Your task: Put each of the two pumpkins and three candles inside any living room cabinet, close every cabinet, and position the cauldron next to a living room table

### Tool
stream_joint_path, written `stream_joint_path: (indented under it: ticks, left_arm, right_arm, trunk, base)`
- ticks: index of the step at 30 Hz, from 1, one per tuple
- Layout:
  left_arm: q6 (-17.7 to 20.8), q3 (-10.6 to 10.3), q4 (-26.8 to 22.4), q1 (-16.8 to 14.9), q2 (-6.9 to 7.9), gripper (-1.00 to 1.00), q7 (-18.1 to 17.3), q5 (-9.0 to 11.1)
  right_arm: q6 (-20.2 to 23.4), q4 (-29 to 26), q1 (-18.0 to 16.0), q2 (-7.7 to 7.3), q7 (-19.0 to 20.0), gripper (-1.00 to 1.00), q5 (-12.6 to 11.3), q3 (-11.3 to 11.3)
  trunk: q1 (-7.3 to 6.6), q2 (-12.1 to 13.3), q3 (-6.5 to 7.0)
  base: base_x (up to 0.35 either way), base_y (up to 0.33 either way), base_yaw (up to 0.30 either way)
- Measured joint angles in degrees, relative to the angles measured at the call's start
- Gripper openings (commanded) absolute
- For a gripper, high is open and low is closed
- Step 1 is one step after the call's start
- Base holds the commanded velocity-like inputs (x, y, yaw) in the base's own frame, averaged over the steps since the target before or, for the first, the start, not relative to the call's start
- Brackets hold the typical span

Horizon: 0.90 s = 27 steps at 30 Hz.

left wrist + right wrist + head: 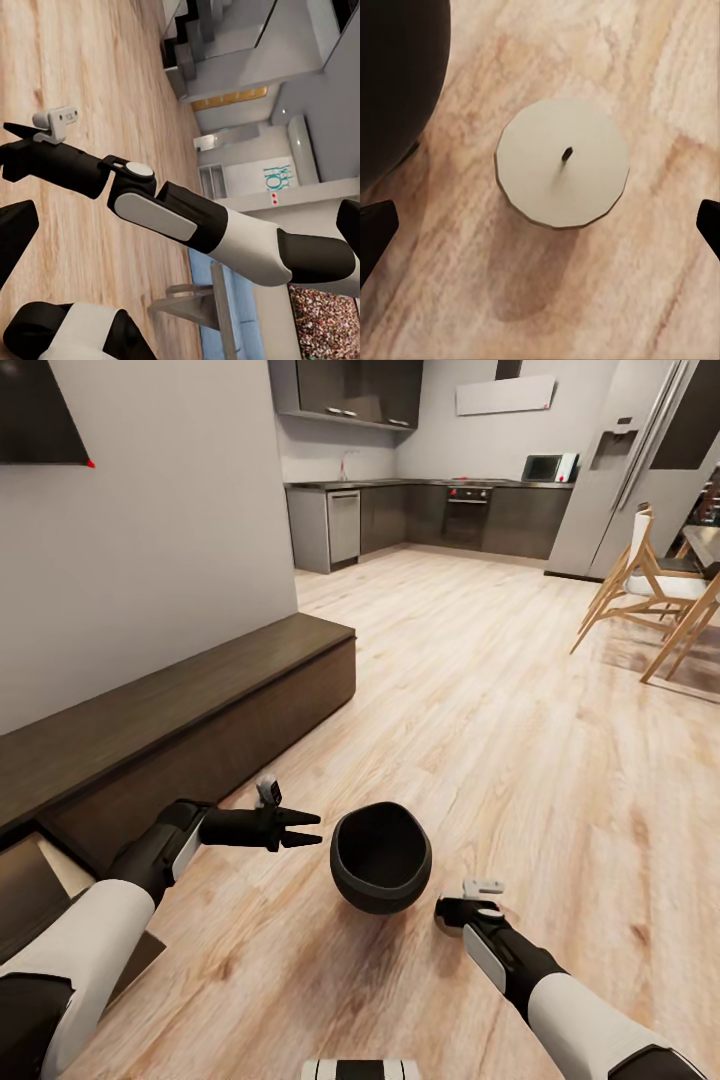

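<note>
I'm looking down over a pale wood floor (480, 690) that runs back to a grey kitchen (440, 510) w/ fridge (625, 470) and oven at the far wall; wooden chairs (650, 585) sit off to the right. Along the left wall runs the cabinet (180, 710), long, low, dark brown, flat top bare as far as I see. Its near end by my left arm looks open: a front panel swung out w/ a strip of pale interior (60, 865) showing; can't tell what's inside, the arm hides most of it. Next down in size, the cauldron (380, 857) sits on the floor between my two arms, black, round, tipped a bit so the mouth faces me; inside looks dark and empty. In the right wrist view its black belly (397, 82) bulges in at one corner. Just beside it on the floor stands a candle (562, 163), pale beige, short, upright, dark wick in the centre of its top, apart from the cauldron, not touching. The right gripper (540, 229) hangs straight over that candle, finger tips spread wide either side, released, nothing grasped; in head view the right gripper (462, 913) sits just right of the cauldron, pointing down. The left gripper (308, 830) is held level, just left of the cauldron rim, fingers spread wide, empty, not touching the pot. The left wrist cam looks across at my right forearm (187, 217) over the floor.
</note>
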Motion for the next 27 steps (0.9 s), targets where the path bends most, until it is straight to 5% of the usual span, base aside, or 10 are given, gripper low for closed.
stream_joint_path:
  ticks: [18,27]
  left_arm:
    - [0.00,0.00,0.00,0.00,0.02,1.00,0.00,-0.02]
    - [0.00,0.00,-0.08,0.00,0.08,1.00,0.00,0.05]
  right_arm:
    - [-1.72,0.09,0.00,0.04,-0.04,1.00,-0.07,-0.24]
    - [-3.28,0.06,0.00,0.20,-0.03,1.00,0.19,-4.14]
  trunk:
    - [0.29,-0.14,-2.43]
    - [0.39,-0.20,-3.32]
  base:
    - [0.000,0.000,0.000]
    - [0.000,0.000,0.000]
